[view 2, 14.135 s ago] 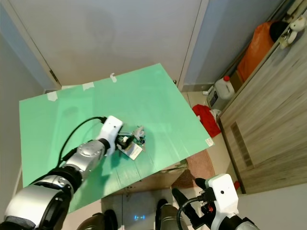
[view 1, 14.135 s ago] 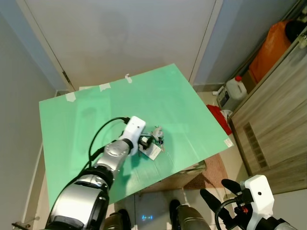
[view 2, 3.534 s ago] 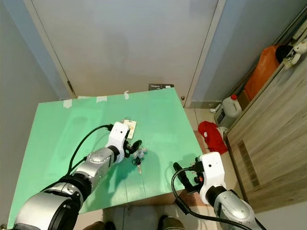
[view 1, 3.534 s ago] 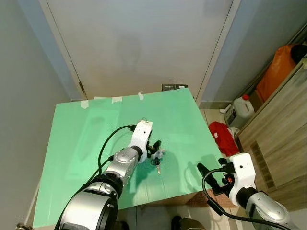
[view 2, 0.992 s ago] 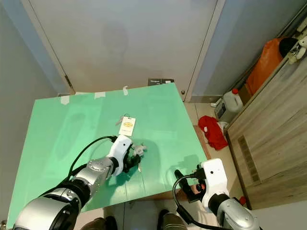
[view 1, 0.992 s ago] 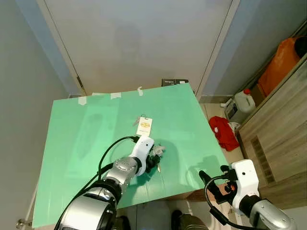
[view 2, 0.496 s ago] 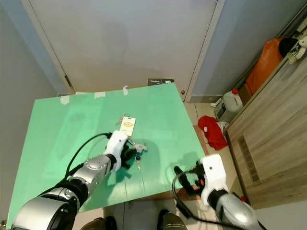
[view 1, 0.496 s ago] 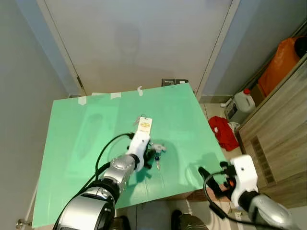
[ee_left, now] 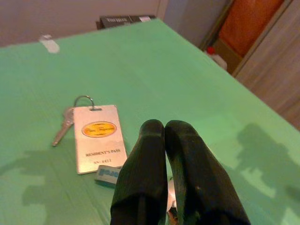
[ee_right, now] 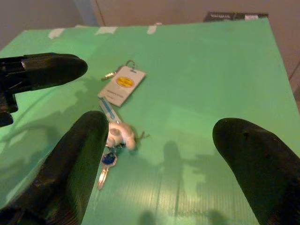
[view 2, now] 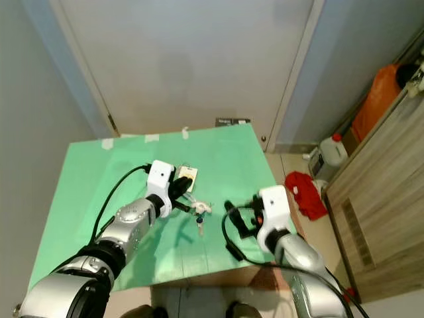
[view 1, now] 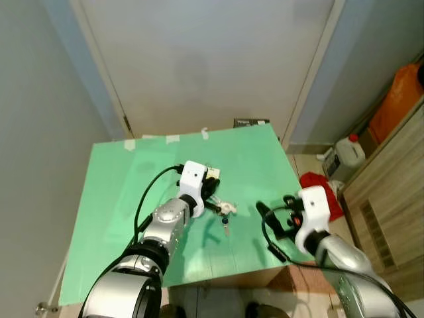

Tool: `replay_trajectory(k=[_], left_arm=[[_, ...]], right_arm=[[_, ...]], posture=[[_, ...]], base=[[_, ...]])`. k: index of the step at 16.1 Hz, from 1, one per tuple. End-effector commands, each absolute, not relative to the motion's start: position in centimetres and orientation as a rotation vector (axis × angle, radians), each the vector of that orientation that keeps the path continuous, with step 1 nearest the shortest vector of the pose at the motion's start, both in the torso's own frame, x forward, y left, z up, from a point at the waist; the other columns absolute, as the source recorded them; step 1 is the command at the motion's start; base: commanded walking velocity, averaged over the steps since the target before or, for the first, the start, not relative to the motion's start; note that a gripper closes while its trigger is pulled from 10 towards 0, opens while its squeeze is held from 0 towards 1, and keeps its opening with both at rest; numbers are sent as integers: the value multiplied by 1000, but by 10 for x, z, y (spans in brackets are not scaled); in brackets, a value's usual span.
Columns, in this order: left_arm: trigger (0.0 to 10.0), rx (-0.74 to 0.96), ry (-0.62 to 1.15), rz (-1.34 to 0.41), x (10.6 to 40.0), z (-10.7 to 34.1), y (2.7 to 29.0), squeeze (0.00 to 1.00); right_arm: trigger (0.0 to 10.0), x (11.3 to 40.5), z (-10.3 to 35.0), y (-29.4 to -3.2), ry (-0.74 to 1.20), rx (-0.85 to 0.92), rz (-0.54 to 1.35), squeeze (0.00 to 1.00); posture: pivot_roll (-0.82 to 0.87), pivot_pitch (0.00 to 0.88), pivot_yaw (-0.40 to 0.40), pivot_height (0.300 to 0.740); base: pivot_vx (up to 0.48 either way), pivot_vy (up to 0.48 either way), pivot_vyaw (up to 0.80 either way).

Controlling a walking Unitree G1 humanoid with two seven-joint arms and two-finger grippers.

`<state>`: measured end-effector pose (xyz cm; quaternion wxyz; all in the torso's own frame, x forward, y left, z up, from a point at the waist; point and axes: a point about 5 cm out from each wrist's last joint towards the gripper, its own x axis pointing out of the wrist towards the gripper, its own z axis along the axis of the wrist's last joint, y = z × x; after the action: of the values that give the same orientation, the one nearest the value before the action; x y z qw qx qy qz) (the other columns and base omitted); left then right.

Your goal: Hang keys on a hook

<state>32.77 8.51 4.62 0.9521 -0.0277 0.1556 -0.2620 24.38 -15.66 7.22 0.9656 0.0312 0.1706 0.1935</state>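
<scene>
Pinching keys (view 1: pixel 224 211) | left pincer (view 1: pixel 209 193) closed | right pincer (ee_right: pixel 159 140) wide open

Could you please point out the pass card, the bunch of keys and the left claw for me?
pass card (ee_left: pixel 99 136), left wrist view, middle of the card's face.
bunch of keys (ee_right: pixel 118 135), right wrist view, the pale fob.
left claw (ee_left: pixel 164 129), left wrist view, between the two fingertips.

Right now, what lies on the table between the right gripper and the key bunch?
Only bare green table: in the right wrist view the open right gripper faces the key bunch with nothing in between.
</scene>
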Motion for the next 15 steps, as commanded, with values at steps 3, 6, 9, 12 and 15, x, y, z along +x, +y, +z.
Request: replay_trajectory(k=[3,6,9,12,15], left_arm=[[0,1,222,-572,332,61,85,0],[10000,151,256,-481,337,57,108,690],[10000,228,252,-363,347,65,131,1000],[10000,240,305,-382,347,60,129,1000],[10000,265,327,-409,347,59,123,1000]], right_arm=[[10000,269,72,-142,304,73,414,0],[10000,283,73,-134,277,81,428,0],[10000,288,77,-138,254,79,435,0],[10000,279,71,-144,275,75,460,0],[10000,268,66,-153,295,67,445,0]], posture=[[-37,0,32,740],[-13,0,18,740],[-29,0,28,740],[-71,0,36,740],[-112,0,43,740]], base=[[0,0,0],[0,0,0],[0,0,0],[0,0,0],[0,0,0]])
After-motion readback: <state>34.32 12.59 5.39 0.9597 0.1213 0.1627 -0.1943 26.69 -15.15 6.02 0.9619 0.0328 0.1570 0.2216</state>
